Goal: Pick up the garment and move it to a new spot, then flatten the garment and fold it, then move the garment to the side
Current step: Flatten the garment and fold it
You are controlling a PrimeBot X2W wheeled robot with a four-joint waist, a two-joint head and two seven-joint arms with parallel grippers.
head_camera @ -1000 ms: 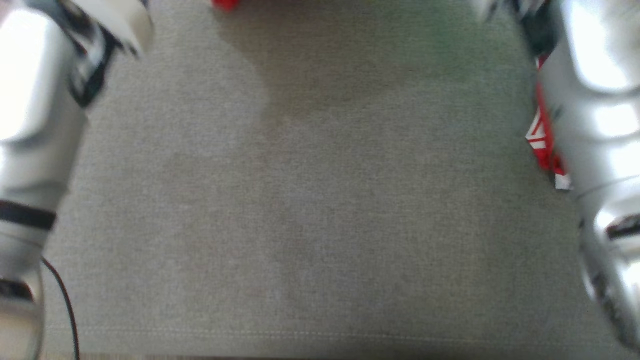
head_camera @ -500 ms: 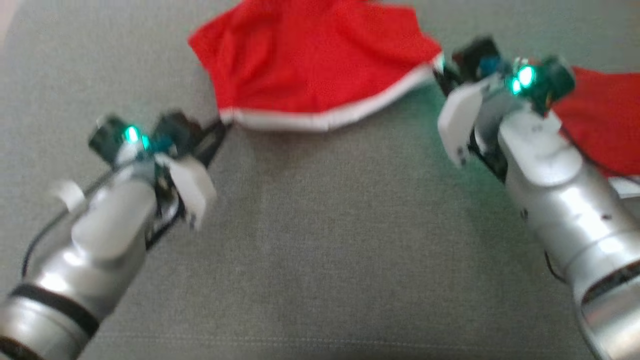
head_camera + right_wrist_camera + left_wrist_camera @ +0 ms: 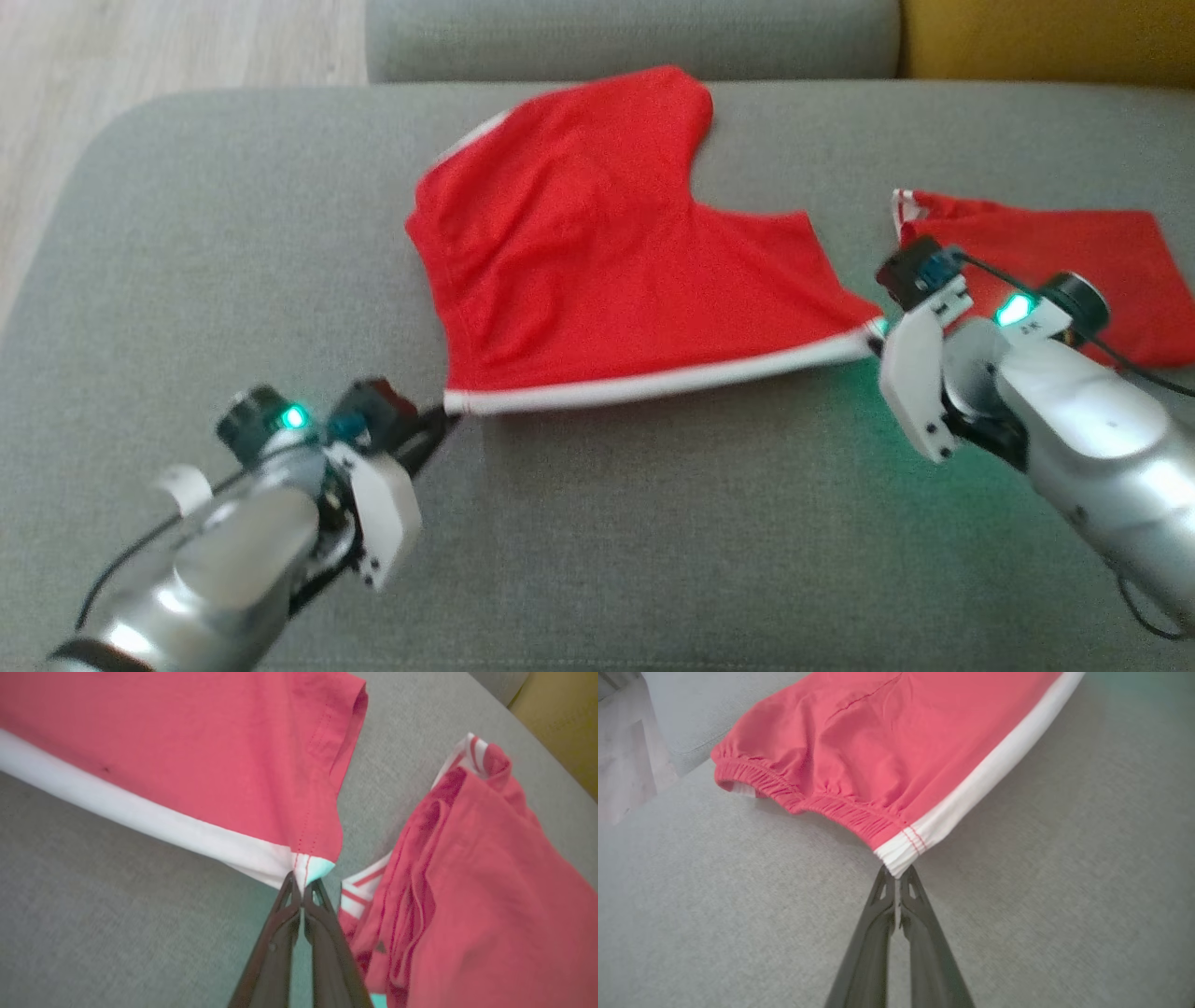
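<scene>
The left arm (image 3: 224, 569) and right arm (image 3: 1102, 439) have smooth, glossy silver casings with rounded edges. Each wrist carries a white plate with small dark screw holes: left plate (image 3: 383, 513), right plate (image 3: 915, 383). A green lamp glows at each wrist, left lamp (image 3: 294, 417) and right lamp (image 3: 1013, 308), beside a round black module. A thin black cable (image 3: 990, 269) crosses the right wrist. A white tag (image 3: 182, 485) sits on the left arm. The left gripper (image 3: 896, 873) and right gripper (image 3: 303, 884) each have two long, dark, tapering fingers (image 3: 873, 952) with a small triangular cut-out near the tip.
</scene>
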